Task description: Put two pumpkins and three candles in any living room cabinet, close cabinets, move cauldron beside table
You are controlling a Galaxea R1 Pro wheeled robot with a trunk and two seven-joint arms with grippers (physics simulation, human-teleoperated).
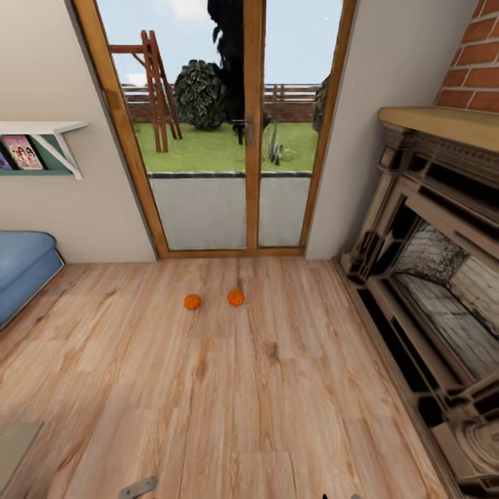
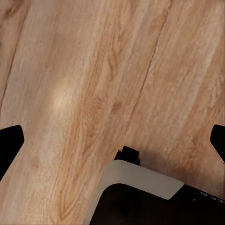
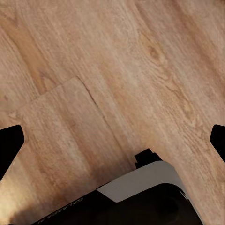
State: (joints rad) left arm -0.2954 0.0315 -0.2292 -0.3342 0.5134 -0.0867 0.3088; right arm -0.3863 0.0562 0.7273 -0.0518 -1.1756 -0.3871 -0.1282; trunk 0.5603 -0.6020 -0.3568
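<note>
Two small orange pumpkins lie on the wooden floor in front of the glass doors, one to the left (image 1: 193, 301) and one to the right (image 1: 235, 297), about a hand's width apart. Both are far ahead of my arms. My left gripper (image 2: 113, 140) is open, its dark fingertips (image 2: 10, 140) spread wide over bare floorboards. My right gripper (image 3: 113, 139) is open too, with nothing between its fingertips (image 3: 10, 140). The candles, the cabinet and the cauldron are out of view.
A wood-framed glass double door (image 1: 249, 138) faces the garden. A large ornate fireplace (image 1: 430, 277) lines the right side. A blue sofa (image 1: 24, 267) and a wall shelf (image 1: 41, 132) are at the left. A grey flat corner (image 1: 14, 443), perhaps the table, shows at the lower left.
</note>
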